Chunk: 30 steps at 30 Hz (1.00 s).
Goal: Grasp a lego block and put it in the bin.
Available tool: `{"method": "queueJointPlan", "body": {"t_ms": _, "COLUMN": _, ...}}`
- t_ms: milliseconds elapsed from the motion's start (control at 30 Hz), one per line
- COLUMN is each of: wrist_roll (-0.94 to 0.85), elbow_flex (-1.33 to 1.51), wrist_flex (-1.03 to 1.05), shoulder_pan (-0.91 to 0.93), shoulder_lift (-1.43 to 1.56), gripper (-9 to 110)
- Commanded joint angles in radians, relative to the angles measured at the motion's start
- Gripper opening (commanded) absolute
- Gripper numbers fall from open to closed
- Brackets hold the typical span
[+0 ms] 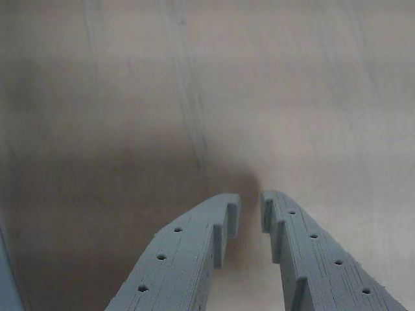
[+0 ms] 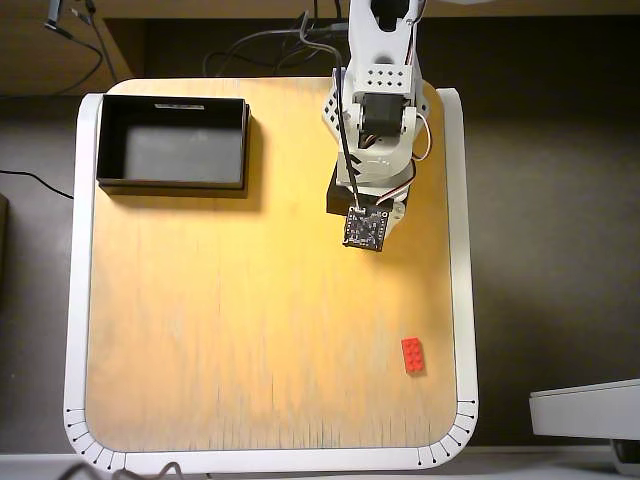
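The lego block point(image 2: 412, 355), a small red brick, lies on the wooden table near its front right corner in the overhead view. The bin point(image 2: 175, 152), a shallow black tray with nothing in it, sits at the back left. The white arm point(image 2: 378, 110) is folded at the back right, well behind the block, with its wrist camera board point(image 2: 365, 228) covering the fingers from above. In the wrist view my gripper point(image 1: 249, 207) shows two grey fingers point(image 1: 188, 253) drawn together to a narrow slit with nothing between them, over bare wood. Neither block nor bin shows there.
The table point(image 2: 250, 320) is light wood with a white raised rim point(image 2: 80, 300). Cables point(image 2: 260, 45) run behind the back edge. A grey-white object point(image 2: 590, 410) lies off the table at the lower right.
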Motion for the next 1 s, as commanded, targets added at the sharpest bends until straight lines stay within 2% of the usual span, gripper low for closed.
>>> {"method": "queueJointPlan", "body": {"t_ms": 0, "wrist_roll": 0.029, "elbow_flex": 0.156, "wrist_flex": -0.003, "shoulder_pan": 0.014, "shoulder_lift": 0.092, "gripper": 0}}
{"method": "queueJointPlan", "body": {"t_ms": 967, "wrist_roll": -0.011, "elbow_flex": 0.156, "wrist_flex": -0.003, "shoulder_pan": 0.014, "shoulder_lift": 0.092, "gripper": 1}}
